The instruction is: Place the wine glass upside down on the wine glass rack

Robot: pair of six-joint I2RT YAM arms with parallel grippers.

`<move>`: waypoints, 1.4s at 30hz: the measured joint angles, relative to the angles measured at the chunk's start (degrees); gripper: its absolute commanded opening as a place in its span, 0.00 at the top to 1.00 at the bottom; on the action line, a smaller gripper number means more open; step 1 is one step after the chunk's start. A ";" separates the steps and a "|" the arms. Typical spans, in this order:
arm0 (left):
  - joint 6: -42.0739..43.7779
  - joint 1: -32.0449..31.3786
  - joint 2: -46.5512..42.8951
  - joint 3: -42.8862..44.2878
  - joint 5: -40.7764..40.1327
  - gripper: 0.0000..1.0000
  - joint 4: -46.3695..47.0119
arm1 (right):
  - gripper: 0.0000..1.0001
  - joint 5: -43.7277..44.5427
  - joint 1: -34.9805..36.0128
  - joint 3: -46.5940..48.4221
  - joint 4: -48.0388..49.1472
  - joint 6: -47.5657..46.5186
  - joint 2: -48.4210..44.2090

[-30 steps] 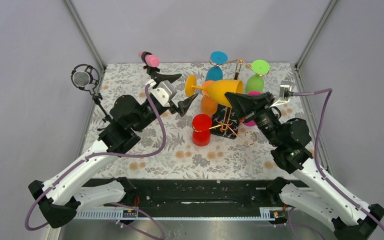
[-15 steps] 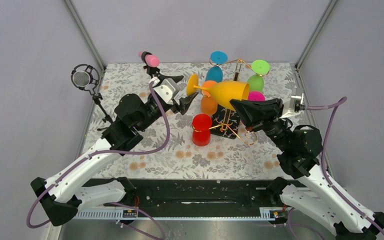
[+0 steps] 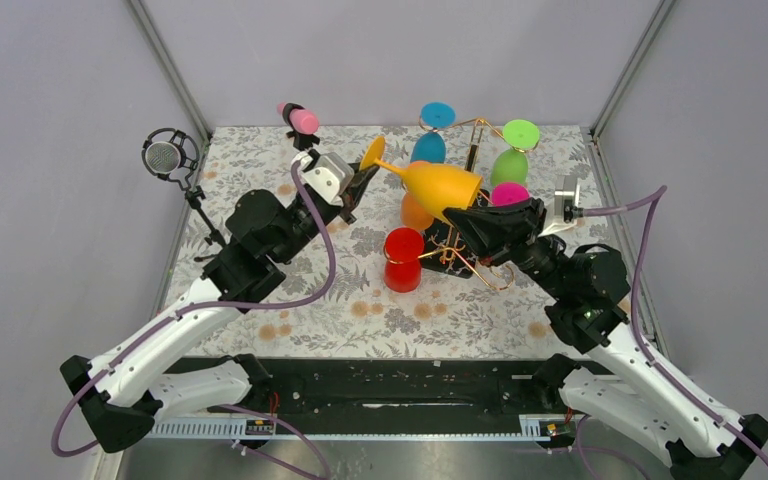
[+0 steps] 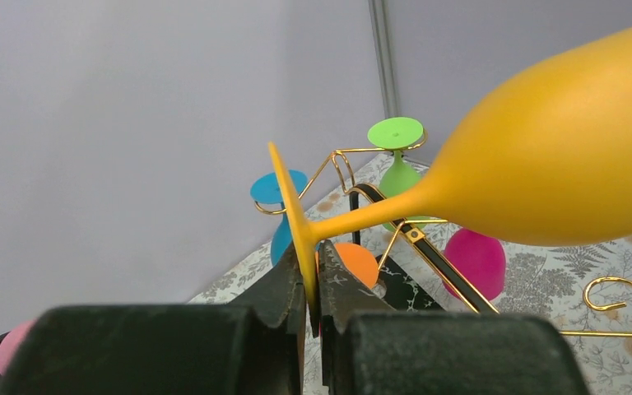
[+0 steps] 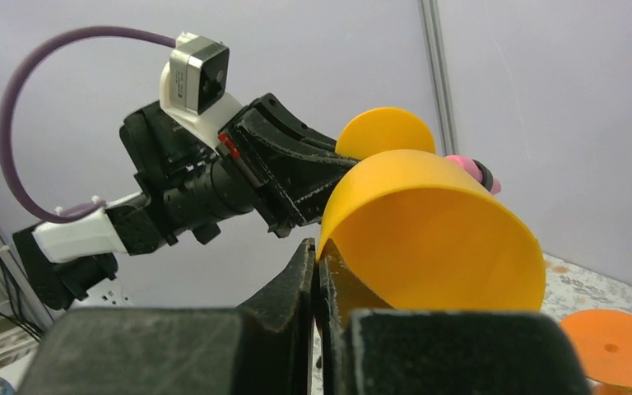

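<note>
Taking the top view as a clock face with the arm bases at 6 o'clock, the nearest piece was a red glass (image 3: 402,258), with gold wire crossing it at the rack's 8 o'clock side. The wine glass rack (image 4: 432,255) stood at the centre, its black base on the patterned table (image 3: 290,300).

Just above the rack, the right gripper (image 3: 457,218) was clamped on the rim of the yellow wine glass (image 3: 438,183), with one finger inside the bowl and one outside. The glass lay almost on its side in the air, not on any arm of the rack. Its mouth faced 4 o'clock and its foot pointed to 10 o'clock. There the left gripper (image 3: 365,172) pinched the foot disc edge-on, a finger on each face.

An orange glass (image 3: 417,210) hung just under the bowl. A magenta one (image 3: 508,195) sat at 2 o'clock, with green (image 3: 512,150) and blue (image 3: 430,130) farther back at 1 and 12 o'clock.

The main risk looked to be the shared hold. Both grips sat on thin edges of a rigid piece, so any mismatch between the arms could twist the glass out of a pinch. Releasing either end early would leave it levered from a single edge. Turning the bowl downward in such a crowded space could knock the orange or magenta glass. The right gripper, close to the wire arms, could snag and shift the rack.
</note>
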 measured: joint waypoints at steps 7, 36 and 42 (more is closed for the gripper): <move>6.86 -0.22 0.15 1.31 -5.07 1.00 -2.01 | 0.65 0.13 0.20 0.00 -11.08 -6.54 -5.51; 62.88 -1.22 -9.94 -7.72 17.46 1.00 -7.13 | 0.64 12.98 0.20 18.82 -19.71 25.24 11.72; 74.77 -2.29 -9.77 -7.48 16.31 1.00 -12.37 | 0.62 6.54 0.20 22.14 -22.88 31.63 17.55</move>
